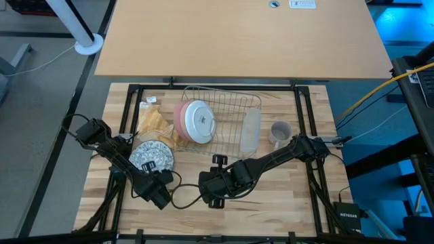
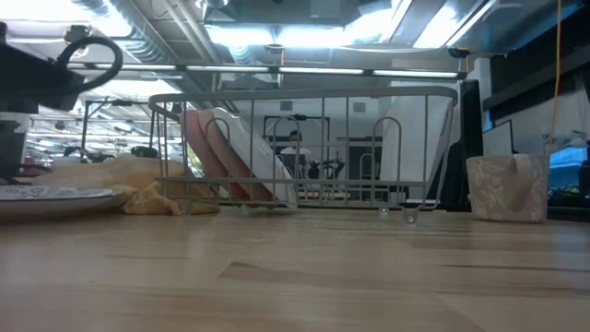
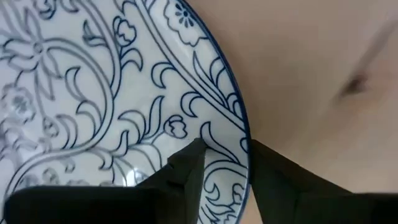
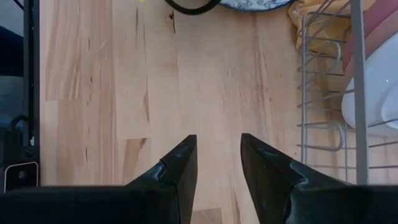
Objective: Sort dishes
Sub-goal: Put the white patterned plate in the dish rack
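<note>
A: Two hands in our views. Status of the left hand?
B: We see it closing on the rim of the blue-patterned plate, which lies flat on the desk beside the yellow cloth.
A: And the right hand?
B: Released, over bare desk. Pink plates stand in the wire rack; the mug sits just outside it.

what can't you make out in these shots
- How many pink plates stand in the rack: high view, the white plate covers them.
- Whether the left gripper actually pinches the patterned plate rim: left wrist view, contact hidden.
</note>
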